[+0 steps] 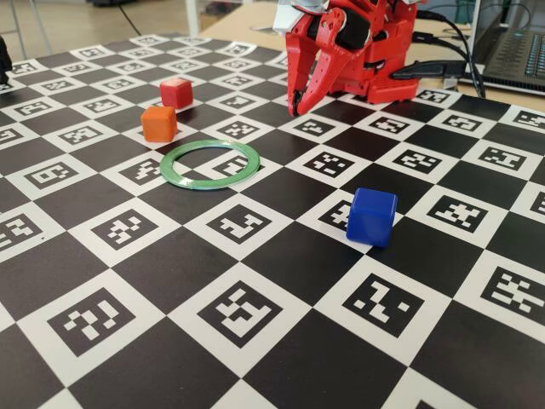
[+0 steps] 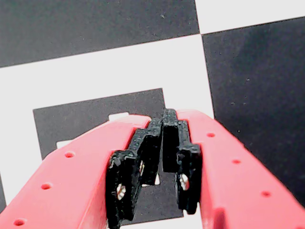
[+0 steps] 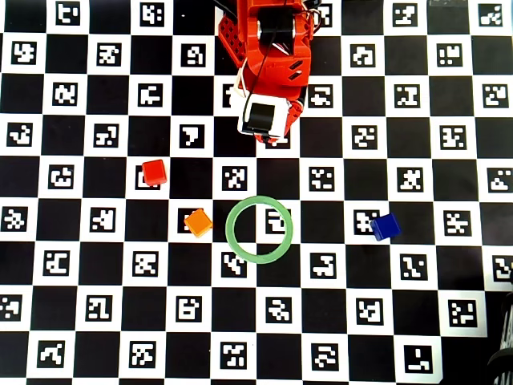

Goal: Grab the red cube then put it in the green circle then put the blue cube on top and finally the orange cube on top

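Nothing of the stack is built yet, so the step in hand looks like the first one: fetching the red cube (image 1: 176, 93). The claw (image 1: 295, 109) hangs clenched and empty at the far end of the worktop (image 1: 281, 256), its tip pointing down at the checkered surface; the wrist view shows its black pads pressed together over a printed marker, with no cube between them.

In the overhead view the red cube (image 3: 154, 172) sits left of the arm and well apart from it, the orange cube (image 3: 198, 222) lies just beside the left edge of the green circle (image 3: 259, 228), and the blue cube (image 3: 385, 227) rests well to the ring's right. The ring encloses only board pattern.

The next move likely calls for spreading the claw, swinging it toward the red cube and lowering around it without nudging its orange neighbour.

The arm's base is cut off at the top of both wide views, and the wrist camera shows no cube at all. A laptop (image 1: 515, 43) shows only in part.
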Action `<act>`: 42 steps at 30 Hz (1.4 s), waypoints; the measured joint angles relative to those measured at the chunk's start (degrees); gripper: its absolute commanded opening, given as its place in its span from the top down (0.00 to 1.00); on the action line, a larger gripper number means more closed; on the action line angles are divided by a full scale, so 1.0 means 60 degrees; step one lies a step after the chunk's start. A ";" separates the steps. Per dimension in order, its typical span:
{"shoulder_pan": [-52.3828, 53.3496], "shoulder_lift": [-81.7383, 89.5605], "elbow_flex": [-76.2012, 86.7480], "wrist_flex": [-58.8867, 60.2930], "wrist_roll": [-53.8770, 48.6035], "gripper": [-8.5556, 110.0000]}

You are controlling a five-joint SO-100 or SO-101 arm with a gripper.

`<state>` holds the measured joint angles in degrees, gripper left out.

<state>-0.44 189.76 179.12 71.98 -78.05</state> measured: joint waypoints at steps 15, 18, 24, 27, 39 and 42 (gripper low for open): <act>0.0000 0.0000 0.0000 0.0000 0.0000 0.97; 0.0000 0.0000 0.0000 0.0000 0.0000 0.97; 0.0000 0.0000 0.0000 0.0000 0.0000 0.97; 0.0000 0.0000 0.0000 0.0000 0.0000 0.97; 0.0000 0.0000 0.0000 0.0000 -0.0454 0.97; -0.0073 0.0000 0.0000 0.0015 -0.0425 0.98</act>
<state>-0.88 189.76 179.12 72.07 -80.60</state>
